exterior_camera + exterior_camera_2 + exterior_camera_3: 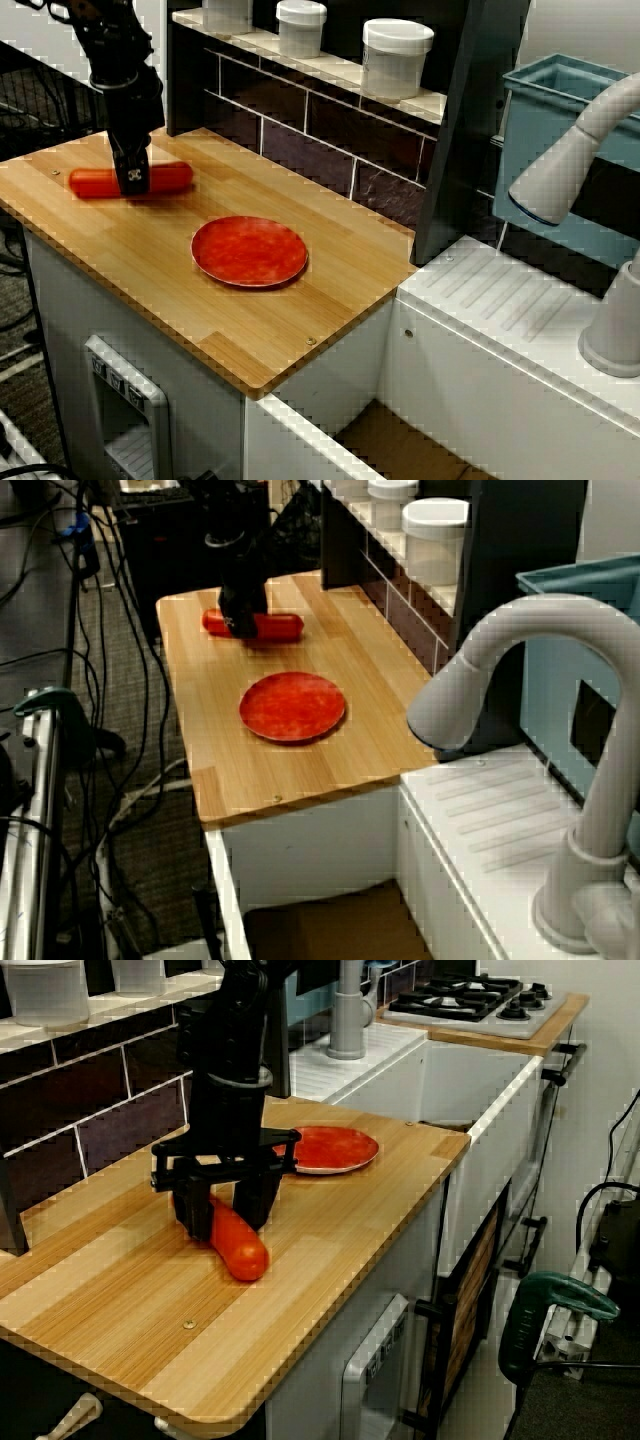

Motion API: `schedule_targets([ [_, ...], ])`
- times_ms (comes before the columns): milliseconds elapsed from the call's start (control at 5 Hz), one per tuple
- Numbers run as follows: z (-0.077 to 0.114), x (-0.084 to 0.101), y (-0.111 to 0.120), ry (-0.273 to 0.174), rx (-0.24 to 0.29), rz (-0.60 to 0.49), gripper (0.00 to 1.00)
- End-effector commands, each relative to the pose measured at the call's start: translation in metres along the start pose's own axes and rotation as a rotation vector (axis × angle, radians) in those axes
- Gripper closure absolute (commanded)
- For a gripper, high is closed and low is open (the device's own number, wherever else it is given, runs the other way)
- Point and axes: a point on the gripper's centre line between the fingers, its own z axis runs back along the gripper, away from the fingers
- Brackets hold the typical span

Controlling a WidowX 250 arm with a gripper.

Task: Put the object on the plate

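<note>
Lying flat on the wooden counter, the sausage sits near the far left corner, well apart from the plate. The black pincer stands upright over the sausage's middle, its two fingers reaching down on either side and touching or nearly touching it, jaws parted around it. The plate rests bare near the counter's centre. White jars line the shelf behind.
</note>
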Motion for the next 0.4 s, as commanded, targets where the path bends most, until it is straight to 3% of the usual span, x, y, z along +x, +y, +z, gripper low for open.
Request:
schedule_targets([
  [0, 0.0179, 0.0019, 0.0058, -0.038, 0.062, 0.015, 1.0],
  [200, 0.0219, 0.0042, 0.0075, -0.031, 0.049, 0.025, 1.0],
])
